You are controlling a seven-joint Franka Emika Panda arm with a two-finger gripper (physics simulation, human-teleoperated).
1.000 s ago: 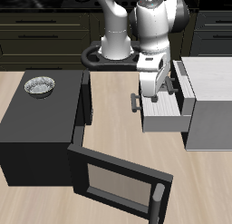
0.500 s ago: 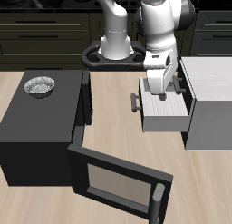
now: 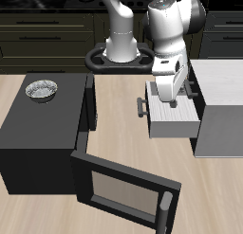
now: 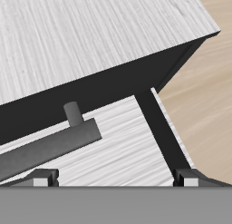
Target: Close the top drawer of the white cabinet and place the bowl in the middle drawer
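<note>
The bowl sits upright on the roof of the black box, near its back corner and well apart from the arm. In front of that box its windowed door hangs open over the counter.

Further across, the middle drawer is pulled out and holds nothing (its faintly striped floor shows plainly in the wrist view). The gripper hangs over the back of it, close to the front of the white cabinet. Its fingers are spread wide with nothing between them. The top drawer looks pushed in, its dark front in shadow and its bar handle jutting over the open drawer below. Whether it is fully flush I cannot tell.

The first half of the task looks done, and the bowl has yet to be fetched. The risks I see:
- Lifting away carelessly could catch a finger under that bar handle and drag the top drawer back out.
- The bowl is shiny and thin-rimmed, so a shallow pinch on its edge could let it slip or tip during the carry.
- On the return, lowering the bowl too near the cabinet face could knock it against the handle. Setting it toward the drawer's outer end looks safer.
</note>
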